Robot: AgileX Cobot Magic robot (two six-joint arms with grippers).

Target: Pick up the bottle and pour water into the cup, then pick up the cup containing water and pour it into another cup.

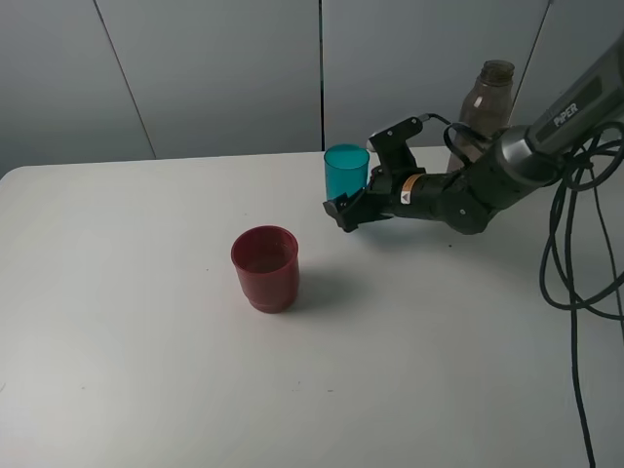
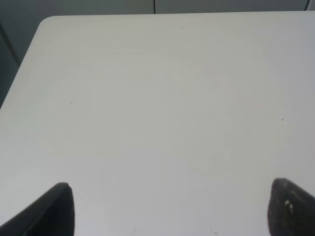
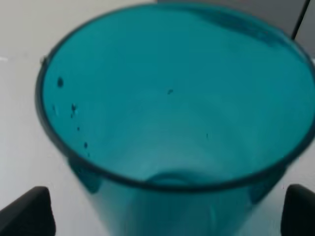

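Note:
The teal-blue cup [image 1: 346, 169] stands upright on the white table at the back middle. In the right wrist view the cup [image 3: 172, 113] fills the frame, with small droplets on its inner wall. My right gripper [image 1: 343, 210] reaches in from the right, low at the cup's base. Its fingertips [image 3: 24, 211] stand on either side of the cup [image 3: 167, 211] with a gap to its wall, so it is open. The grey-brown bottle [image 1: 487, 97] stands upright behind the right arm. The dark red cup [image 1: 265, 268] stands left and nearer. My left gripper [image 2: 170, 211] is open and empty over bare table.
The white table [image 1: 127, 322] ends at a grey panelled wall behind. Black cables [image 1: 575, 283] hang down from the right arm at the right side. In the left wrist view the table's far left corner [image 2: 47, 22] shows.

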